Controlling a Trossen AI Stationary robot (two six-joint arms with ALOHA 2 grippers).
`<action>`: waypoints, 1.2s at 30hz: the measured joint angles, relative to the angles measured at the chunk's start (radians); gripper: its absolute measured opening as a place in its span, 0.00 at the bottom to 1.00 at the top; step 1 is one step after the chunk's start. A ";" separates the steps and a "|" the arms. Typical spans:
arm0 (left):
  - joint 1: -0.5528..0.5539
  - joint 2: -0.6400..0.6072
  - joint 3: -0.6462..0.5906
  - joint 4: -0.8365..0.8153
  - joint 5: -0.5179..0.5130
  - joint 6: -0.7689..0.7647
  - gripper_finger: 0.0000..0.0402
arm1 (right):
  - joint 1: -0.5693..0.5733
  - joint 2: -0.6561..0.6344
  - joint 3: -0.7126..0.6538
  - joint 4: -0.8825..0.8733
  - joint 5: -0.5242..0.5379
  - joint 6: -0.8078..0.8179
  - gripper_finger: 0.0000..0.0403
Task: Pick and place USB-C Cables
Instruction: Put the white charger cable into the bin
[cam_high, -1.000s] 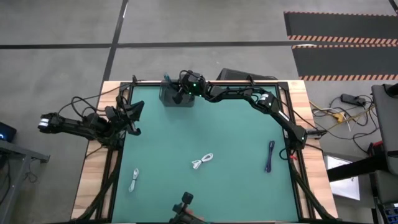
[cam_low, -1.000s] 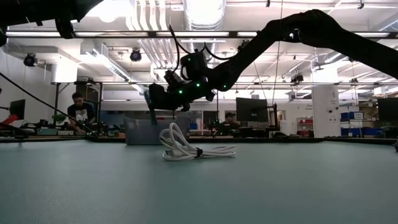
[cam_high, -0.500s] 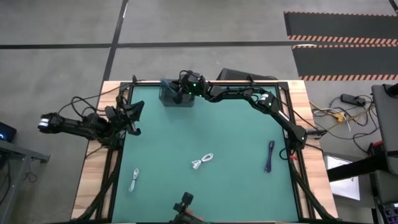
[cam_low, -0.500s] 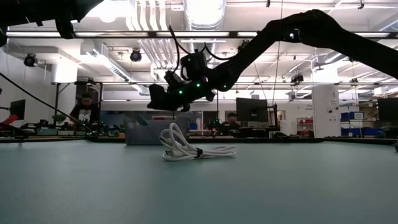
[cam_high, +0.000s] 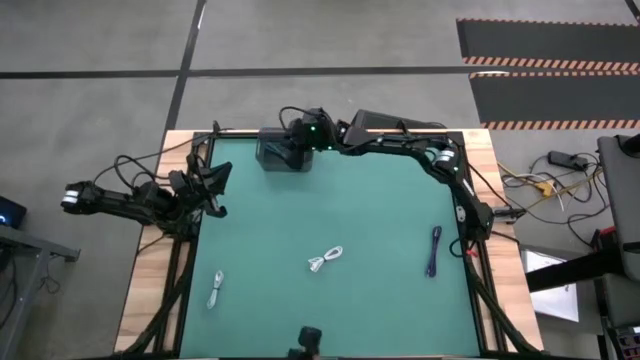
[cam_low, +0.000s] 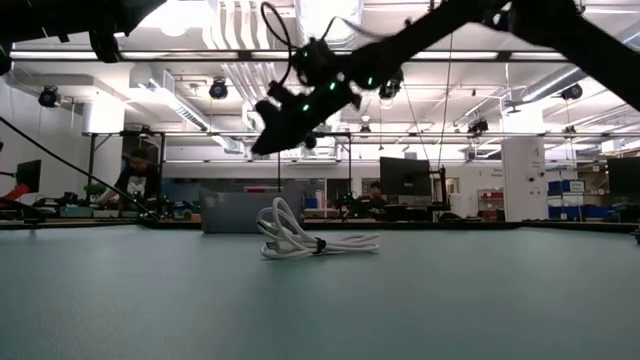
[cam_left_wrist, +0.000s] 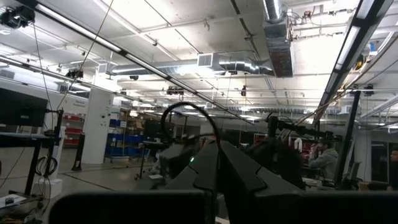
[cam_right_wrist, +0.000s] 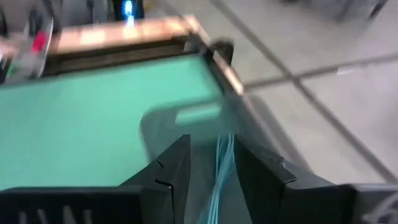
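placement step: right hand above the grey bin at the table's far edge, fingers narrowly apart and empty, blue cable in the bin. next, hand drawn away. white cable mid-table.

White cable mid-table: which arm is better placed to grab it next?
Probably right. The right claw is over the grey bin at the table's far edge, already above the mat, with the white cable nearer. The left claw waits at the left edge, fingers just over the mat.
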 joint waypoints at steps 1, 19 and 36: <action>0.000 0.000 -0.001 0.000 0.000 0.000 0.00 | 0.004 -0.021 0.000 -0.063 0.000 -0.012 0.26; 0.000 0.097 -0.001 -0.008 -0.070 -0.113 0.00 | 0.202 -0.474 -0.480 -0.167 0.006 -0.051 0.15; 0.000 0.432 0.024 -0.134 -0.060 -0.778 0.00 | 0.225 -0.872 -1.026 0.392 0.009 -0.174 0.14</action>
